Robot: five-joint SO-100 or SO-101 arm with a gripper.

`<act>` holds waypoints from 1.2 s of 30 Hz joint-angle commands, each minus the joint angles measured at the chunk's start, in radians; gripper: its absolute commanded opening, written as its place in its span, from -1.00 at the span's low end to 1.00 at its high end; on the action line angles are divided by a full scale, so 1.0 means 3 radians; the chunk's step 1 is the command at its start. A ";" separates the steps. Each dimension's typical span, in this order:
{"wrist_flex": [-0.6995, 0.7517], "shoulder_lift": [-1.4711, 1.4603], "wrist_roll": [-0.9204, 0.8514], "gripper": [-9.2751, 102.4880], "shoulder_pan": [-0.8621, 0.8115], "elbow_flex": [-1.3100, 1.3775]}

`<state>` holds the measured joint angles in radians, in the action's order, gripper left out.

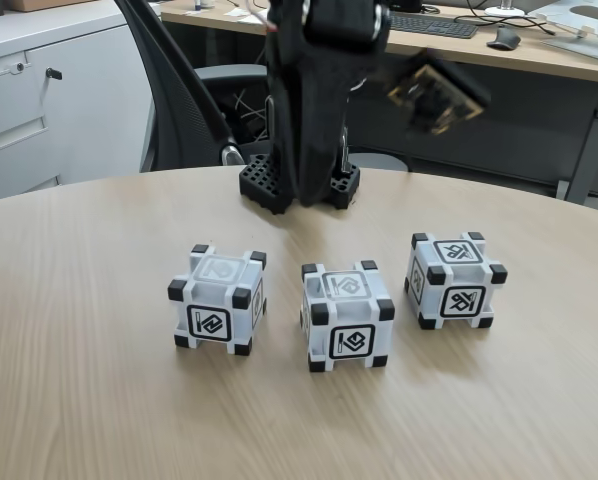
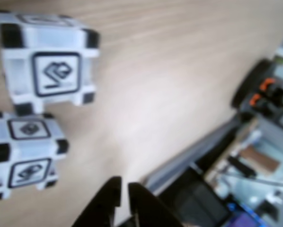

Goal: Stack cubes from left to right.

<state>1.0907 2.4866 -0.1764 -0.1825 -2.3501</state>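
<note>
Table [image 1: 99, 400] lies well below the claw [image 2: 124, 189], whose fingers stand nearly together, holding nothing. Three cubes sit apart in a row; two, one [image 2: 47, 56] and another [image 2: 23, 156], show ahead of its tips. Best open wide, then descend squarely over one cube.

three cubes [image 1: 345, 315] in row — unstacked, apart
</note>
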 commanded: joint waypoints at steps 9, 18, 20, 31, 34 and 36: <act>0.0542 -0.1176 0.0435 -0.83 -0.0031 0.0910; 0.1099 -0.1355 0.0808 -0.83 -0.0026 0.0910; 0.1099 -0.1427 0.0828 -0.83 -0.0026 0.0910; 0.1104 -0.1764 0.1007 -0.83 0.0036 0.0910; 0.1104 -0.1764 0.1079 -0.83 0.0046 0.0910; 0.1104 -0.1759 0.1125 -0.83 0.0148 0.0874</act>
<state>1.4174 1.9497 0.1457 -0.1657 -2.1230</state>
